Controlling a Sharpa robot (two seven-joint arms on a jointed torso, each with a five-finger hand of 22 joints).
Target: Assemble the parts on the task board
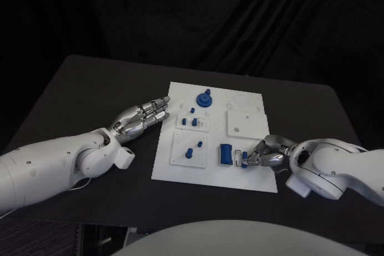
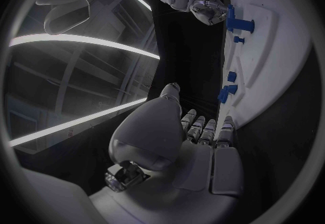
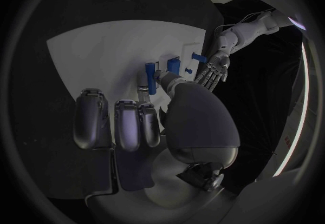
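The task board is a white rectangular plate lying flat in the middle of the black table, with several raised square panels on its surface. The parts on it are small blue pieces. A round blue knob with a short stem stands near the far edge of the board. Two small blue pegs stand side by side on a panel just nearer than the knob, and two more pegs stand on the panel at the near-left part of the board. A wider blue block sits upright near the board's near edge, to the right of that panel.

The right hand is held above the board beside the block, its fingers bent down around a slim blue piece (in the right wrist view this blue piece stands upright right at the fingertips). Whether the hand actually grips it or merely touches it cannot be told.

The left hand is held up at the left edge of the board, off the plate, palm up with fingers stretched out straight and close together, holding nothing. The left wrist view shows the same flat, empty hand beside the white board.
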